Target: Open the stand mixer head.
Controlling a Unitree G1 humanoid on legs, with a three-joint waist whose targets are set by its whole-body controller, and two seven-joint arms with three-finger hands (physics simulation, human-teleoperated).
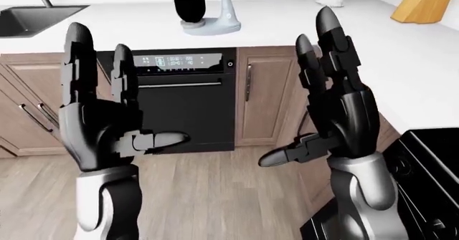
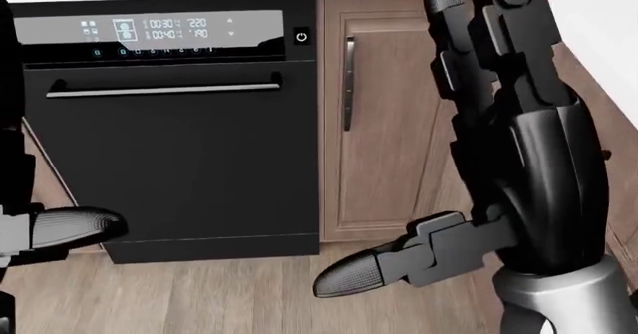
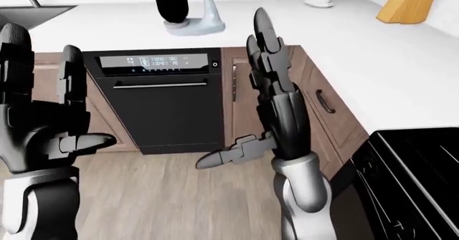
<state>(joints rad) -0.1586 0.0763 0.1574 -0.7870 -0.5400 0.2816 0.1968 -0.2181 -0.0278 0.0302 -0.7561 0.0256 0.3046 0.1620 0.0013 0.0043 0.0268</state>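
Clearly the task is only at the approach step: neither robot hand touches the stand mixer (image 1: pixel 208 9), which stands at the top centre of the left-eye view on the white counter (image 1: pixel 287 19), well apart from both arms. Its pale grey body rises from a round base, and a black bowl (image 1: pixel 189 6) sits under the head; the head itself is cut off by the top edge, so I cannot tell from these views whether it is tilted or down, though nothing suggests it has been raised.

The left robot hand (image 1: pixel 107 116) fills the left of the left-eye view, fingers spread upright and thumb pointing toward the centre, holding nothing. The right robot hand (image 1: pixel 337 100) mirrors it on the right of that view, also spread wide and empty, its thumb (image 2: pixel 399 263) jutting toward the lower centre of the head view. Between the two hands, lower in the frame, a black dishwasher (image 1: pixel 183 97) with a lit control panel sits under the counter, flanked by brown cabinet doors (image 1: pixel 269 92). A sink (image 1: pixel 32 19) shows at the upper left, and a wooden block (image 1: pixel 423 1) at the upper right.

The next move, as I judge it, calls for stepping closer to the counter, then lifting one hand to the mixer's head and pushing it upward while the base stays put.
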